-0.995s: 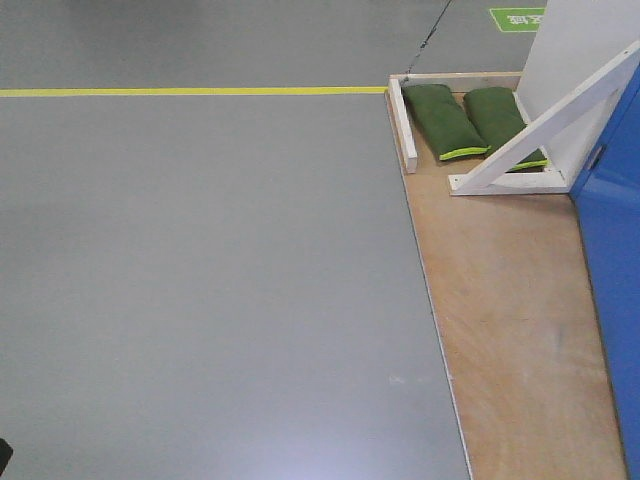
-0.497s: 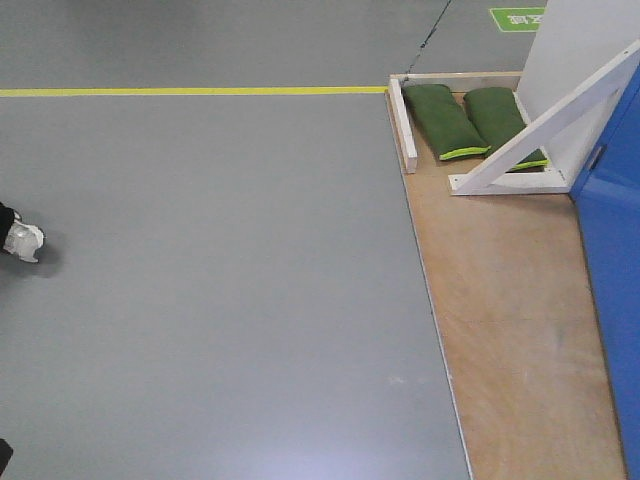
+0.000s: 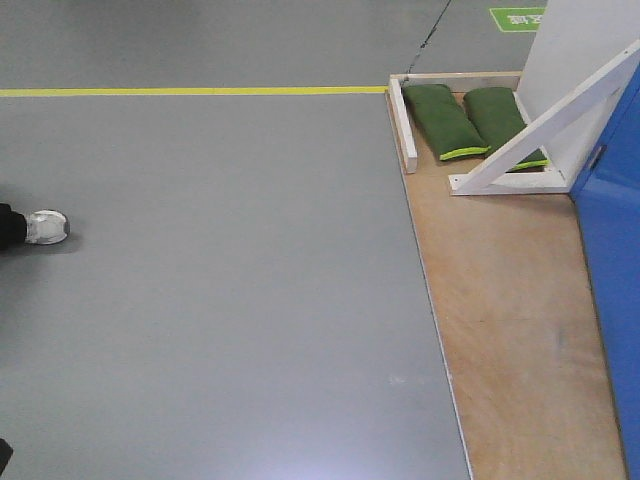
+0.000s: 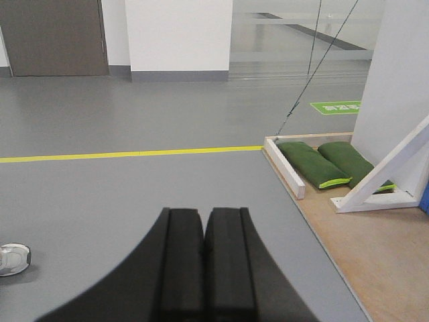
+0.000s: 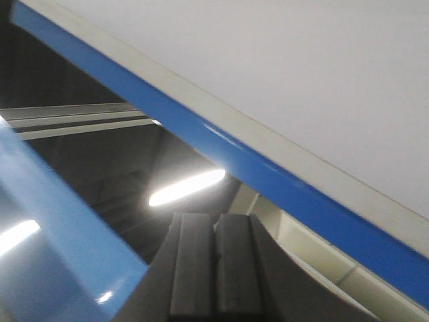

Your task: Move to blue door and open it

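The blue door point(image 3: 615, 280) is a glossy bright-blue panel along the right edge of the front view, standing on a wooden platform point(image 3: 510, 300). Its handle is out of view. In the left wrist view only a sliver of the blue door point(image 4: 425, 201) shows at the right edge. My left gripper point(image 4: 204, 215) is shut on nothing and hangs over the grey floor, left of the platform. My right gripper point(image 5: 215, 218) is shut and empty, pointing up towards the ceiling. A glossy blue surface point(image 5: 47, 228) lies to its left, and a blue strip point(image 5: 221, 151) edges a white panel above.
A white wall panel point(image 3: 580, 50) with a diagonal brace point(image 3: 540, 135) stands behind the door. Two green sandbags point(image 3: 465, 120) lie at its foot, beside a white wooden rail point(image 3: 403, 125). A yellow line point(image 3: 190, 91) crosses the floor. A person's white shoe point(image 3: 45, 227) is at the left.
A person's foot in a white shoe has come in at the left edge and stepped further right. The door, platform and view have not shifted.
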Tool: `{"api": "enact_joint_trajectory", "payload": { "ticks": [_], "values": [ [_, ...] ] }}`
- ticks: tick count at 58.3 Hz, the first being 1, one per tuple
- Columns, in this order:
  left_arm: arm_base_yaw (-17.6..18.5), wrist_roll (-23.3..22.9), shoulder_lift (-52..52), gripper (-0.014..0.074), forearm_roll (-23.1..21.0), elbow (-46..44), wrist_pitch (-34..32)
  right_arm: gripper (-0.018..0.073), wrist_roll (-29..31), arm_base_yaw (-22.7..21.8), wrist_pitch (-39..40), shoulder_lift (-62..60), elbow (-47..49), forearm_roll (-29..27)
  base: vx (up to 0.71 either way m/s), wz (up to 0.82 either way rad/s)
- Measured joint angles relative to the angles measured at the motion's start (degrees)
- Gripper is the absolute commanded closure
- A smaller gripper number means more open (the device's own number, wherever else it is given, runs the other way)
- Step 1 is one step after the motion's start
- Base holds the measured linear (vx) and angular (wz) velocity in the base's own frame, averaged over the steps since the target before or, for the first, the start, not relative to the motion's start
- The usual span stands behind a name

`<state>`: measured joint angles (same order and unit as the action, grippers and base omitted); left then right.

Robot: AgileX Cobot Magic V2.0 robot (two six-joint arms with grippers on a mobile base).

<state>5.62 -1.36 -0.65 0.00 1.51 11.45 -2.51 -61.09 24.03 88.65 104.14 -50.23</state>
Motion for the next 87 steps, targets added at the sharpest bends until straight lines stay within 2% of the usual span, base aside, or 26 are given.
{"api": "enact_joint_trajectory", "payload": {
  "ticks": [11,31,48,65,87],
  "values": [
    [0.0,0.0,0.0,0.0524,0.0,0.0,0.0,0.0561,0.0,-2.3,-0.06,6.55,-0.05,-7.29,0.0,0.0],
    [0.0,0.0,0.0,0.0524,0.0,0.0,0.0,0.0561,0.0,-2.29,-5.83,13.72,-0.15,-17.16,0.0,0.0],
    [0.0,0.0,0.0,0.0524,0.0,0.0,0.0,0.0561,0.0,-2.29,-7.16,18.22,-0.15,-27.47,0.0,0.0],
    [0.0,0.0,0.0,0.0524,0.0,0.0,0.0,0.0561,0.0,-2.24,-19.41,20.04,-0.15,-28.59,0.0,0.0],
    [0.0,0.0,0.0,0.0524,0.0,0.0,0.0,0.0561,0.0,-2.24,-25.9,20.24,-0.15,-30.71,0.0,0.0]
  ]
}}
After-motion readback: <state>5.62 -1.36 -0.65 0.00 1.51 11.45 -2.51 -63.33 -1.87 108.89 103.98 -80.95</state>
